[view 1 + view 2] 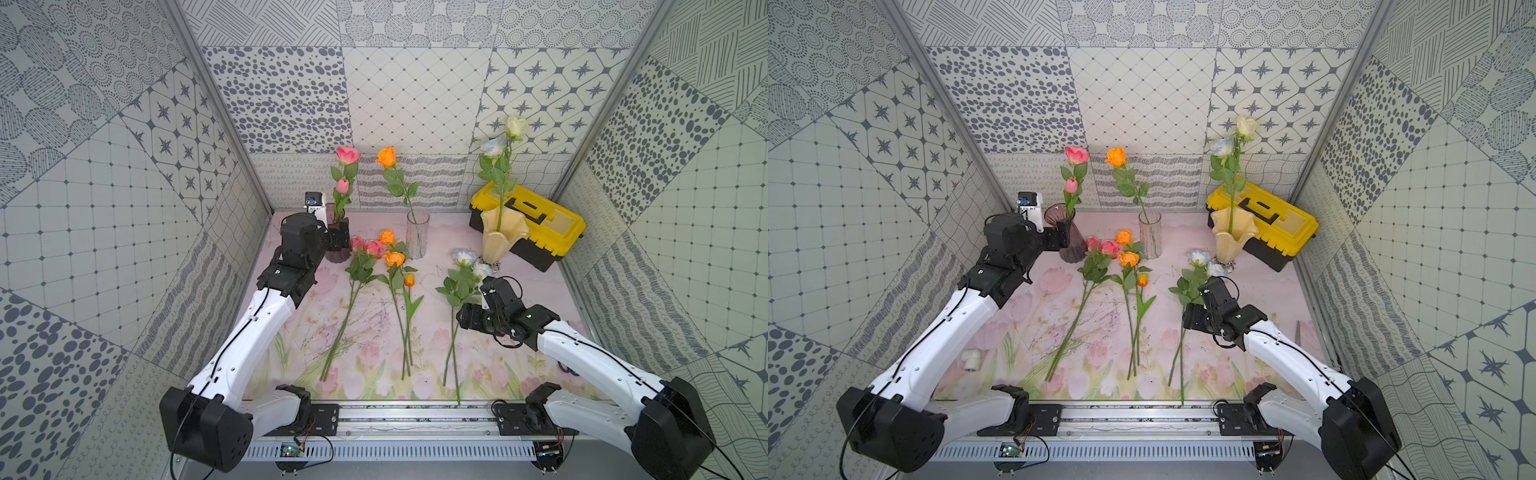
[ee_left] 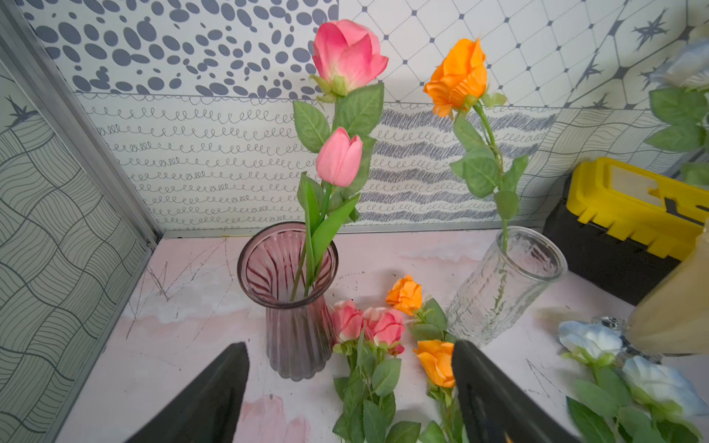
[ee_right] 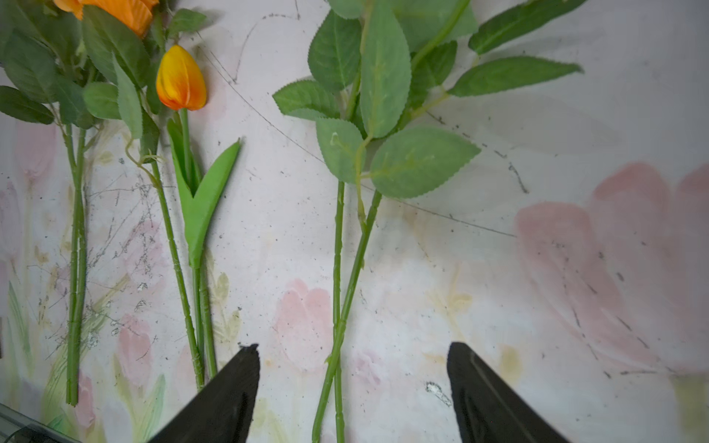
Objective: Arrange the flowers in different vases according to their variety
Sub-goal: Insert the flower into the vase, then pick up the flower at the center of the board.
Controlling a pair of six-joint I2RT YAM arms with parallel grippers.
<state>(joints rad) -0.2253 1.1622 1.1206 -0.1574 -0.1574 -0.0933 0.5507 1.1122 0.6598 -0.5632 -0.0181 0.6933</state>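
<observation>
The purple vase [image 1: 337, 249] [image 2: 295, 330] holds a pink rose [image 1: 347, 156] and a pink tulip [image 1: 342, 185]. An orange rose [image 1: 386, 157] stands in the clear vase [image 1: 417, 232], and two pale roses [image 1: 516, 126] stand in the cream vase [image 1: 500, 237]. Flat on the cloth lie pink roses [image 1: 365, 247], orange roses [image 1: 392, 257], an orange tulip [image 1: 409, 280] and pale-blue roses [image 1: 463, 257]. My left gripper [image 1: 338, 237] [image 2: 350, 345] is open beside the purple vase. My right gripper [image 1: 463, 316] [image 3: 353, 347] is open, straddling the two crossed pale-rose stems [image 3: 337, 345] without touching them.
A yellow and black toolbox [image 1: 540, 224] stands at the back right, behind the cream vase. Patterned walls close in the left, back and right sides. A metal rail [image 1: 415, 415] runs along the cloth's front edge.
</observation>
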